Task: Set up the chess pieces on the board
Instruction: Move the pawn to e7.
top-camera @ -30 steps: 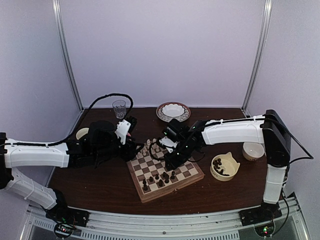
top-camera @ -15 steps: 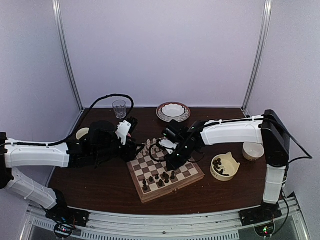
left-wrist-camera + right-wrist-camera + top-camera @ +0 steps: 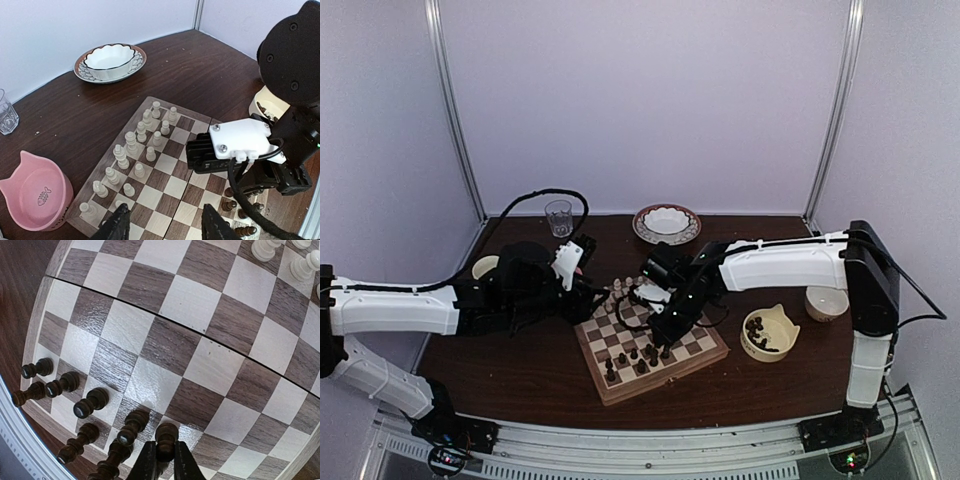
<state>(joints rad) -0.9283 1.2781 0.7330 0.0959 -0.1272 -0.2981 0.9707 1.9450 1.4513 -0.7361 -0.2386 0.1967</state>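
Note:
The board (image 3: 620,388) lies in the middle of the table, also in the left wrist view (image 3: 170,165) and the right wrist view (image 3: 200,340). Several dark chess pieces (image 3: 90,402) stand along its near edge (image 3: 638,357). My right gripper (image 3: 165,461) is shut on one dark piece (image 3: 166,436), which stands upright on a square next to the others. In the top view this gripper (image 3: 663,335) hangs over the board's right half. My left gripper (image 3: 167,227) is open and holds nothing, above the board's left side by the cream-white chessmen (image 3: 135,145).
A cream cat-shaped bowl (image 3: 769,333) with more dark pieces sits right of the board. A pink cat bowl (image 3: 32,192) is at the left. A patterned dish (image 3: 666,222) and a glass (image 3: 558,216) stand at the back, a small white cup (image 3: 826,301) at the right.
My right gripper's jaws have closed onto the dark piece, and the arm has shifted slightly toward the near row. The left arm has not moved.

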